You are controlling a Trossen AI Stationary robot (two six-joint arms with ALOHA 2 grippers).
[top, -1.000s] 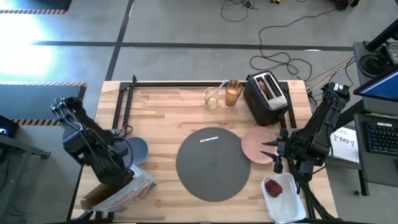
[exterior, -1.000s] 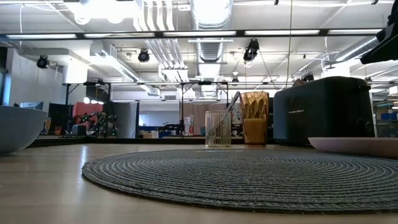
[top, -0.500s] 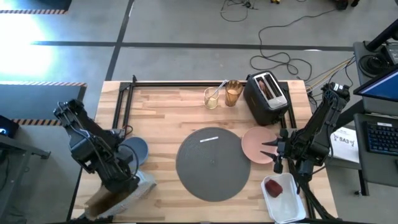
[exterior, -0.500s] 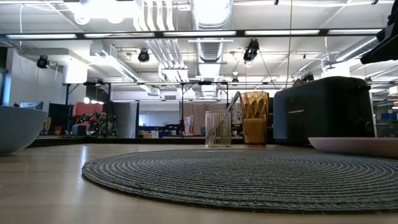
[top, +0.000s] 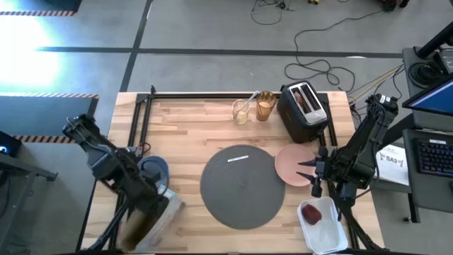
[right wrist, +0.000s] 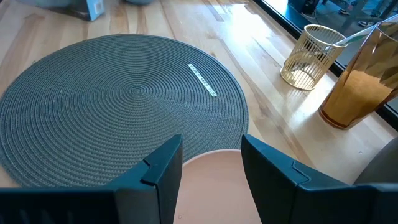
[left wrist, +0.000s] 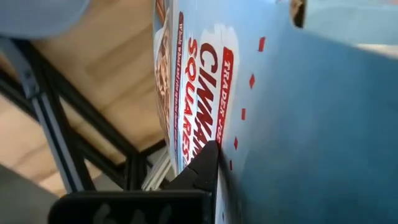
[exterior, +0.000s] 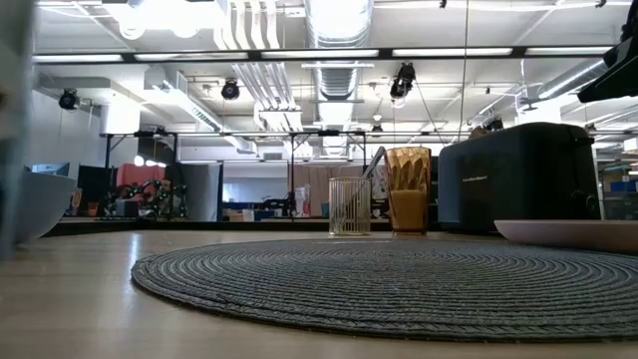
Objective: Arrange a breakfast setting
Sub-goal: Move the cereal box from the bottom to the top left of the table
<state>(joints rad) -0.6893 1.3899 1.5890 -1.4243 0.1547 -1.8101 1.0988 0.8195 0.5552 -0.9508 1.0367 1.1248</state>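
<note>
A blue cereal box (left wrist: 280, 112) stands tipped up at the table's near left, with my left gripper (top: 157, 205) shut on it. The small blue bowl (top: 154, 170) sits just beyond it. The dark-grey mat (top: 241, 185) lies mid-table, and the pink plate (top: 291, 166) touches its right edge. My right gripper (right wrist: 211, 162) hovers open over the plate's right rim, touching nothing. At the far edge, the amber tumbler (top: 265, 106) stands beside a wire cup (top: 241, 111) holding the spoon. The toast (top: 303, 100) sits down inside the toaster (top: 303, 110). The apple (top: 311, 212) lies in the white tray (top: 327, 232). My left gripper holds the cereal box with one finger (left wrist: 202, 165) lying against its printed face (left wrist: 205, 134). The other finger is hidden behind the box. The box is turned up on edge and tilted; whether its lower edge rests on the table cannot be told.
A black metal frame (top: 141, 120) runs along the table's left and far sides. Bare wood lies between the mat and the far cups, and at the near side between the box and the mat.
My left gripper has gone toward the table's near edge and somewhat to the right. The cereal box, which was already tilted with its printed face showing, has tipped further up onto its edge and shifted right with the gripper.
</note>
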